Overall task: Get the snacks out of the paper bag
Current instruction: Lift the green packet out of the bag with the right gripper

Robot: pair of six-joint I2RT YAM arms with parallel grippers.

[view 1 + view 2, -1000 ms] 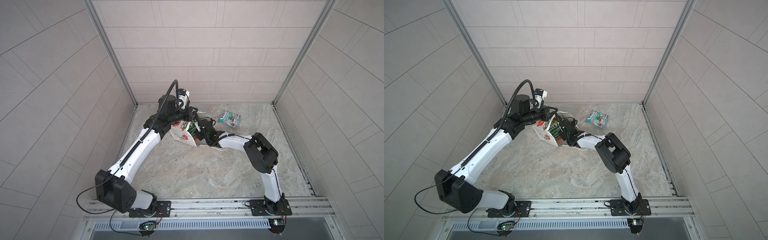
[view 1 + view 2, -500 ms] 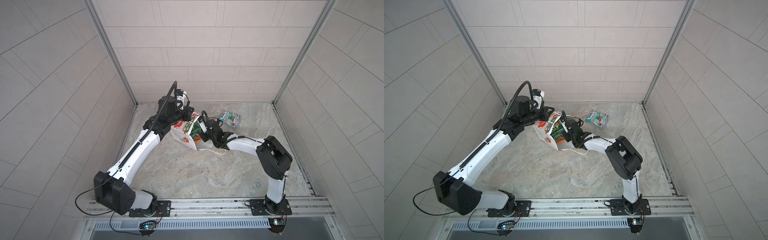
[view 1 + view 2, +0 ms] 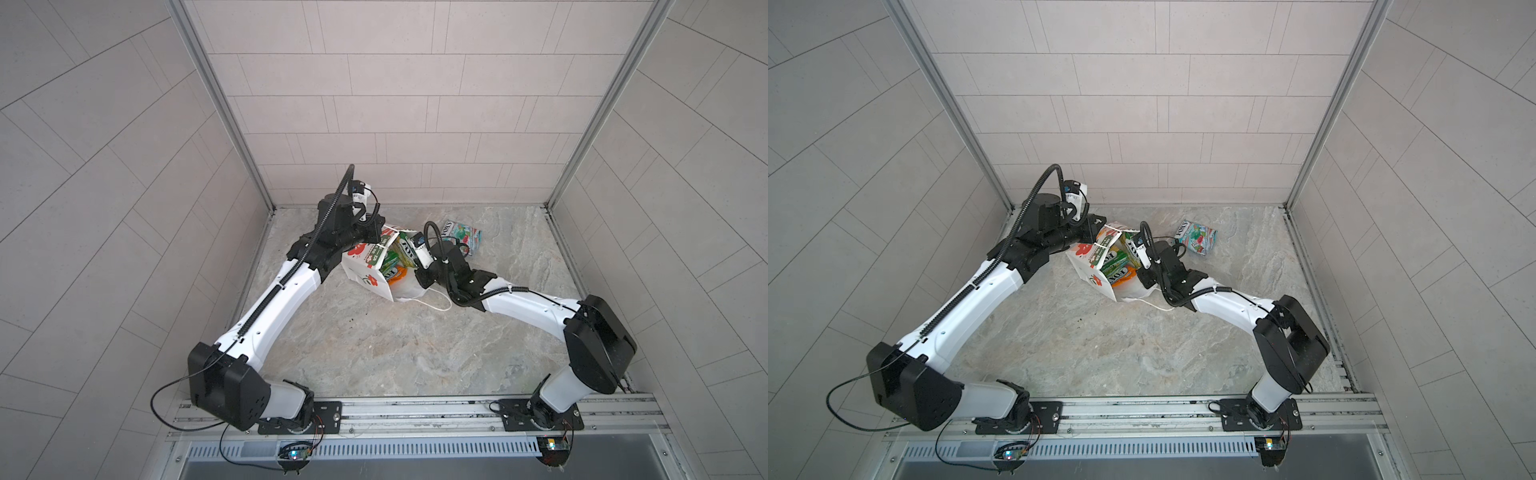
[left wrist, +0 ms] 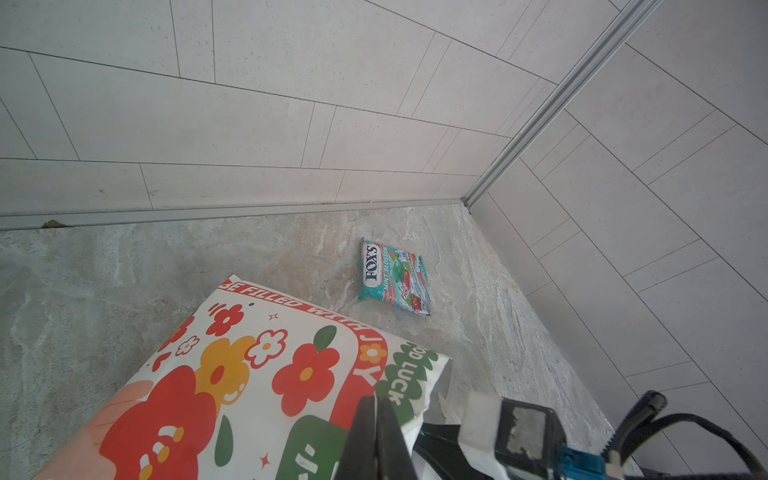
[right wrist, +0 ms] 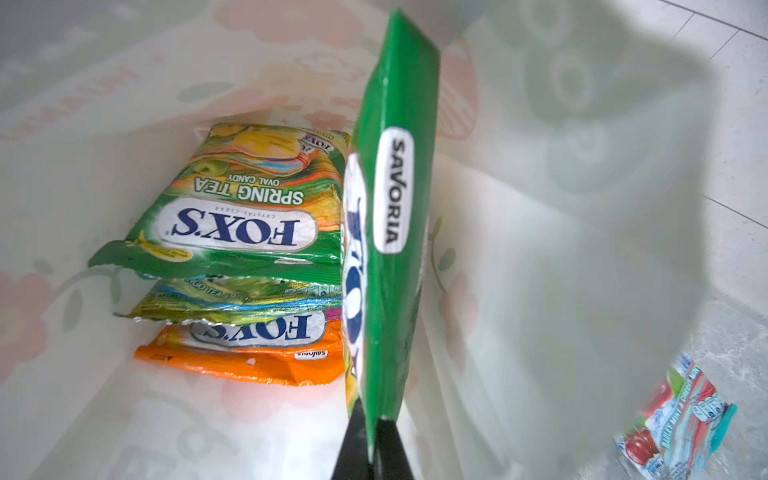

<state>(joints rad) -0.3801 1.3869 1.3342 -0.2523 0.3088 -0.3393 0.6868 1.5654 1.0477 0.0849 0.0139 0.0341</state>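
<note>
My left gripper (image 4: 376, 409) is clamped on the rim of the bag (image 4: 249, 374), which is lying on its side with the mouth toward my right arm. My right gripper (image 5: 371, 428) is in at the mouth, pinched tight on the edge of a green packet (image 5: 390, 208) that's standing on edge, and three more packets (image 5: 245, 216) are stacked flat just past it, deeper in. One teal packet (image 4: 395, 276) is already out on the floor (image 4: 124, 257), well apart from both grippers.
</note>
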